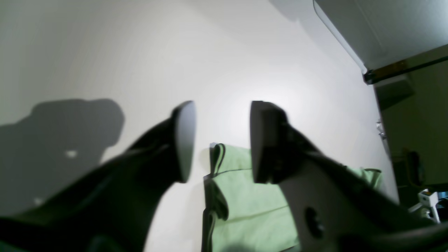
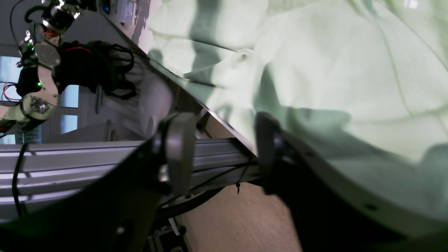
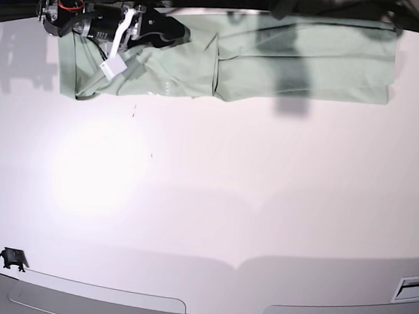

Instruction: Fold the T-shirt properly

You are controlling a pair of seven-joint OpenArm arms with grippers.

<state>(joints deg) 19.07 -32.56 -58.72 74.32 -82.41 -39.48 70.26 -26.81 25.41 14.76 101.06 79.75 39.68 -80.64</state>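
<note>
Both of your grippers, left (image 1: 218,141) and right (image 2: 224,154), are standing released, empty, while the T-shirt (image 3: 277,60) is lying folded along the white table's (image 3: 206,201) far edge, beige floor (image 2: 241,217) showing below.

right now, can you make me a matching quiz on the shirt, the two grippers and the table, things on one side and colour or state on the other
Things:
1. shirt
2. left gripper
3. right gripper
4. table

Colour or state:
a. white
b. pale green
c. open, with the table's edge showing between its fingers
d. open, with bare tabletop showing between its fingers

Pairs: 1-b, 2-d, 3-c, 4-a
</note>
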